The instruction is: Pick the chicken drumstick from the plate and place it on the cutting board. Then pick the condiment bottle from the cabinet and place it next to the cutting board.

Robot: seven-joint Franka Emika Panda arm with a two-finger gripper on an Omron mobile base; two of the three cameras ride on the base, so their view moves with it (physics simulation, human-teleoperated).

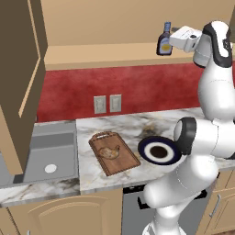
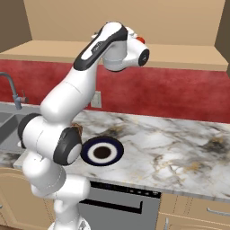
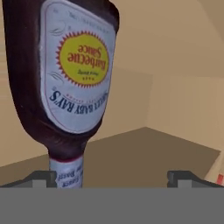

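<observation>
In the left base view we saw, at the far left, the brown door [image 1: 20, 78] of the cabinet [image 1: 105, 54] swung open; below it lay the grey sink [image 1: 48, 153], set into the marble counter [image 1: 124, 126]; to its right the cutting board [image 1: 113, 153] rested on the counter with the chicken drumstick [image 1: 110, 152] lying on it; just beside the board's right end sat the plate [image 1: 159, 150], dark blue with a brown centre and nothing on it; two pale wall sockets [image 1: 107, 104] showed on the red back wall above the board; higher up, the bottle [image 1: 165, 40] stood upright on the cabinet shelf, and the gripper [image 1: 173, 40] had reached it from the right, level with its body. From the right base view we found the tap [image 2: 11, 90] at the left edge, the plate [image 2: 103, 152] on the counter beside the arm, and a small red ball [image 2: 140, 40] on the shelf just behind the wrist. Through the hand view the bottle [image 3: 65, 74] appeared upside down and very close, its label facing us, standing toward the left fingertip [image 3: 41, 178]; we saw the fingers spread wide with the bottle beyond their tips, and neither finger pressing on it.
</observation>
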